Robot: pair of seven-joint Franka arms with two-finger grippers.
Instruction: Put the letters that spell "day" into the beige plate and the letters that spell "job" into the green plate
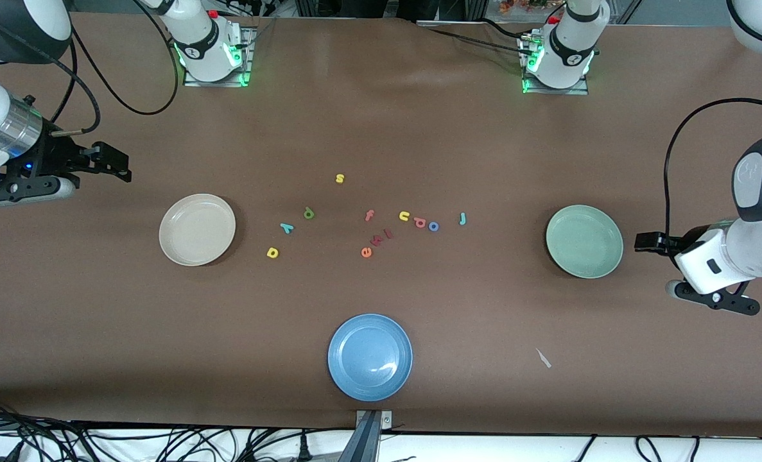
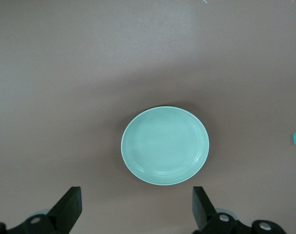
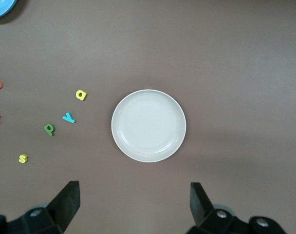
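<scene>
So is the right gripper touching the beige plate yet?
Apart. The right wrist view shows bare table between the open right gripper and the beige plate.

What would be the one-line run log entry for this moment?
left hand: open, beside pale green round plate | right hand: open, beside cream-beige round plate | small foam letters: all on table, plates empty

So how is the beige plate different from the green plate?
The round cream-beige plate lies toward the right arm's end of the table, the round mint-green plate toward the left arm's end. Colour differs too. Both look the same size, and both hold nothing.
</scene>
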